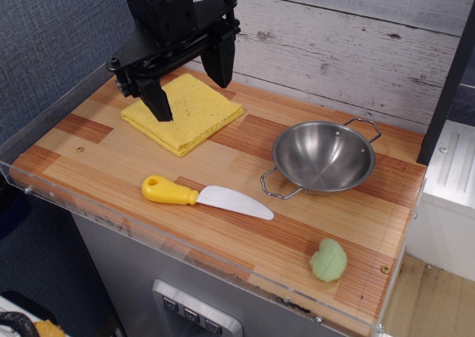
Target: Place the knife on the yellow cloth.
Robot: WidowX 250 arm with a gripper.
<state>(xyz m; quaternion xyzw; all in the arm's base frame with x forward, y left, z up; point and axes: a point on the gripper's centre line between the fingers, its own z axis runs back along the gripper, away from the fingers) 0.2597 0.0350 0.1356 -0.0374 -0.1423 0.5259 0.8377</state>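
Note:
The knife [205, 197] lies flat near the front of the wooden tabletop, its yellow handle to the left and its white curved blade pointing right. The yellow cloth [187, 116] lies folded at the back left. My gripper [190, 90] is black, hangs above the cloth with its two fingers spread wide, open and empty. One fingertip [160, 108] is over the cloth's left part. The knife is well in front of the gripper and apart from the cloth.
A steel bowl [323, 159] with two wire handles stands at the right. A small green fuzzy ball [329, 260] lies at the front right corner. A clear plastic rim [200, 259] edges the table. A plank wall stands behind.

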